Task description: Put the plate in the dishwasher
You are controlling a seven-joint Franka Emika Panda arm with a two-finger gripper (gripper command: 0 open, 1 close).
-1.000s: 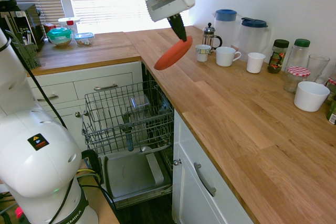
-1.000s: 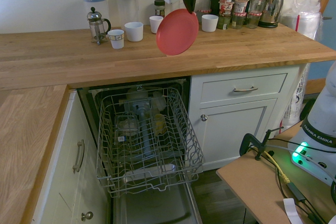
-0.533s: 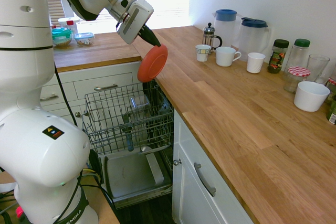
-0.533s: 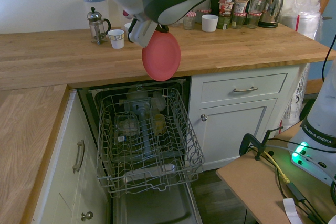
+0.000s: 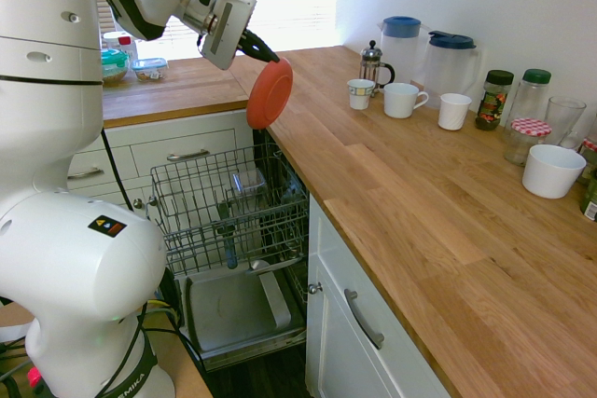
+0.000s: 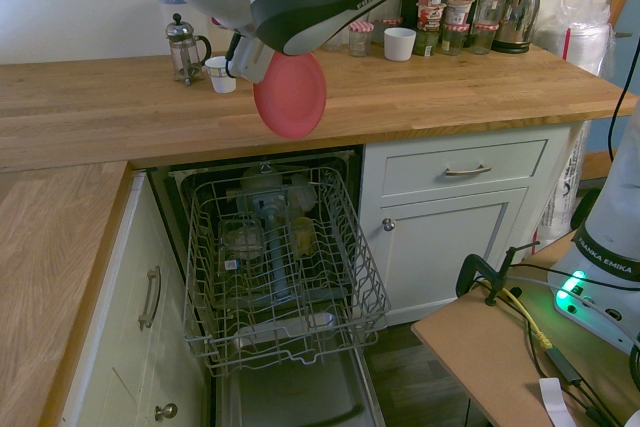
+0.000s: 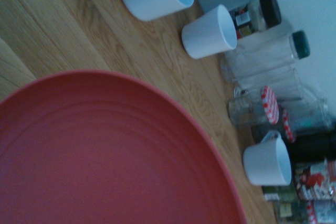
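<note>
Jaws closed on the rim of the coral-red plate: in the first exterior view the gripper (image 5: pixel 259 51) pinches the plate (image 5: pixel 270 94) by its upper edge and holds it steeply tilted in the air, above the far end of the open dishwasher (image 5: pixel 244 308) and beside the edge of the wooden counter (image 5: pixel 392 193). The wire rack (image 5: pixel 224 207) is pulled out under it. Mugs, a French press (image 5: pixel 370 69), pitchers and jars stand along the wall on the right.

The second exterior view shows the plate's round face above the counter's front edge, with the rack lower down; the arm hides the fingertips.

The wrist view shows the plate large and close, with white mugs and lidded jars beyond its rim.
</note>
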